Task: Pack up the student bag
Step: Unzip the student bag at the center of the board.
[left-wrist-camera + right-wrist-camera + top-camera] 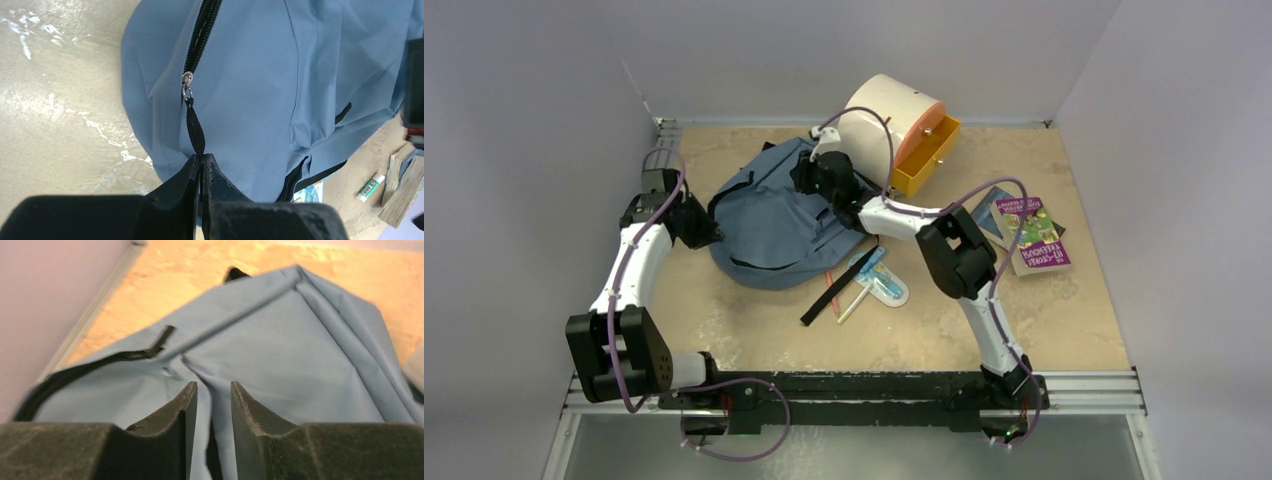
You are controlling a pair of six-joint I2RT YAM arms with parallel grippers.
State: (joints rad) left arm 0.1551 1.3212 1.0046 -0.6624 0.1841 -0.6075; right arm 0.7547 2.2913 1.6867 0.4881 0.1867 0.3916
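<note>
While the left gripper [201, 160] pinches the zipper pull [196, 132] of the student bag [769, 225], at 10 o'clock on the desk [1044, 320], the right gripper [214, 388] hovers slightly spread; unzipping seems in hand and likely needs a steady pull.

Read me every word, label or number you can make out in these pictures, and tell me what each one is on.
No text can be quoted.
purple and green paperback book: white cover lettering, too blurred to read.
white glue stick with green label: print too small to read.
pale blue and white packet: nothing legible.
slate-blue fabric backpack: no text visible.
</note>
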